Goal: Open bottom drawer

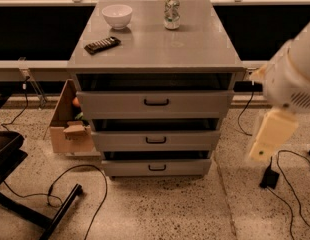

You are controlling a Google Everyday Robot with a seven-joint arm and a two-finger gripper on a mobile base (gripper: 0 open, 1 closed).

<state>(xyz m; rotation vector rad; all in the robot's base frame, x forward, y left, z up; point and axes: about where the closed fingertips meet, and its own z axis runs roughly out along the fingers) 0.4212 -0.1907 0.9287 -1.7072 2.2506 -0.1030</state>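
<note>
The bottom drawer (156, 167) is the lowest and smallest of three grey drawer fronts in the cabinet, with a small black loop handle (157, 168). Its front sits just above the speckled floor, under the mid-sized drawer (156, 140) and the tallest drawer (156, 104). My gripper (267, 136) is the cream part hanging from the white arm (295, 79) at the right of the camera view. It is to the right of the cabinet, at about middle-drawer height, and clear of every drawer.
On the cabinet top (195, 49) stand a white bowl (117, 15), a can (171, 12) and a black remote-like bar (102, 45). A cardboard box (70, 126) stands left of the cabinet. Cables and a black adapter (269, 178) lie on the floor, with a chair base (25, 194) at the left.
</note>
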